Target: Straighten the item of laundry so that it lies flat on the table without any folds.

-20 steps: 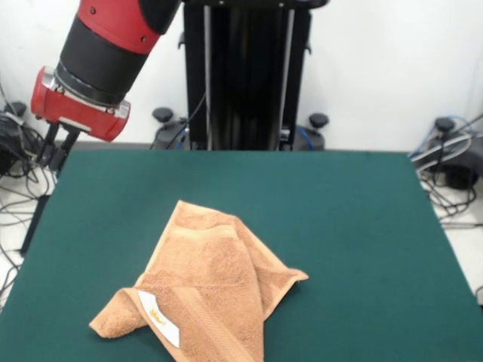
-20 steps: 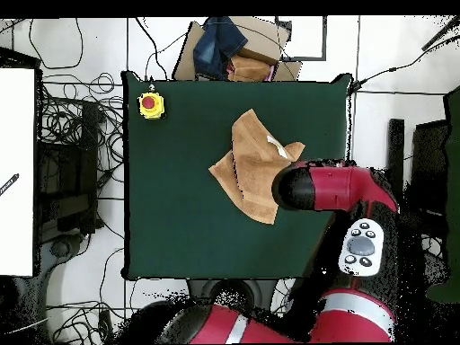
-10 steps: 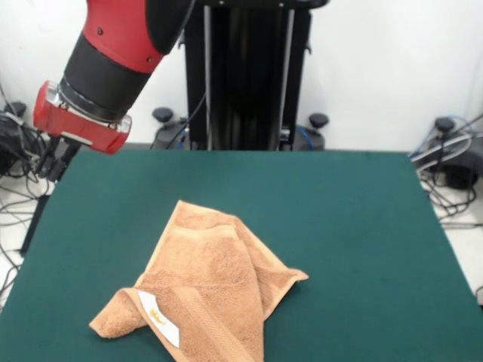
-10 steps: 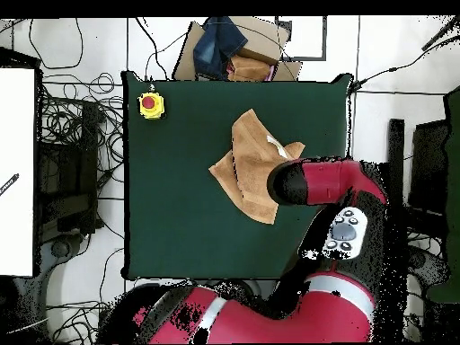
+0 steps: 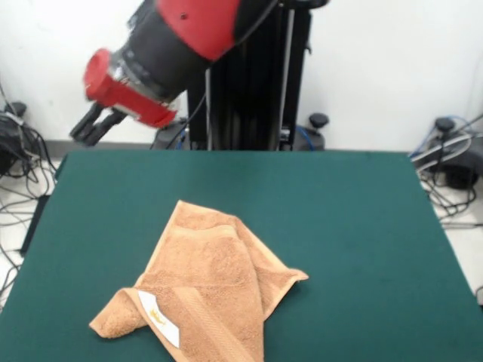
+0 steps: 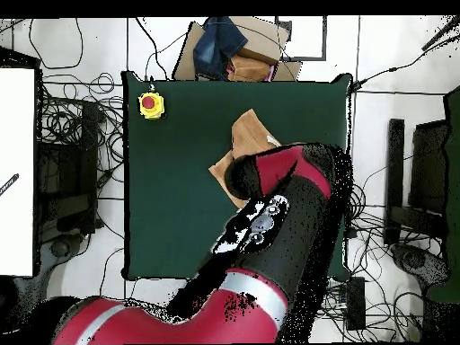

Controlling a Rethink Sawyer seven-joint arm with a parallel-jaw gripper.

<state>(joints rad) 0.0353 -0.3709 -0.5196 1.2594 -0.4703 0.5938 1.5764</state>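
Towel [image 5: 200, 290] lies crumpled on table [image 5: 362, 226]; gripper [image 5: 92, 127] aloft, empty, finger spacing indiscernible; best pinch the folded-under corner near the label [image 5: 159, 318], draw outward.

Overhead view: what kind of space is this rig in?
Probably a robotics lab or test cell. Loose cables sprawl over the tiled floor around the green table, a yellow box with a red button sits on one table corner, and a towel lies crumpled there.
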